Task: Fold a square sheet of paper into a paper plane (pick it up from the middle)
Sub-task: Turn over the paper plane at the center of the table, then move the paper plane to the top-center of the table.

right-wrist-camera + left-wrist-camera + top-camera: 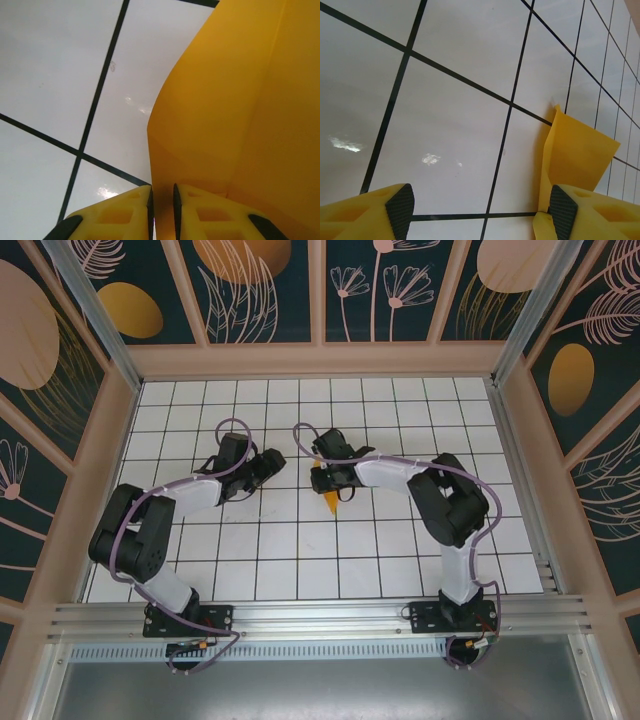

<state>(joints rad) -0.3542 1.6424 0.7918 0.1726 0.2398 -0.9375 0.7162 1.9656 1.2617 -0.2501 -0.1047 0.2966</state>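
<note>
Right gripper [162, 202] stands slightly open around the thin folded orange-yellow paper sheet [235, 100]; left gripper [481, 210] stands spread just beside it. We should close squarely over the crease, gently.

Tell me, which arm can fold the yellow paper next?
Probably the right: the paper sits between the right fingers, which are nearly shut. The left fingers stand wide open, with the paper just beside one.

Two robot arms [150, 530] [450, 510]; two grippers, the left gripper [481, 202] and the right gripper [162, 192]; one folded yellow paper [240, 100]; one tiled table [300, 560].
</note>
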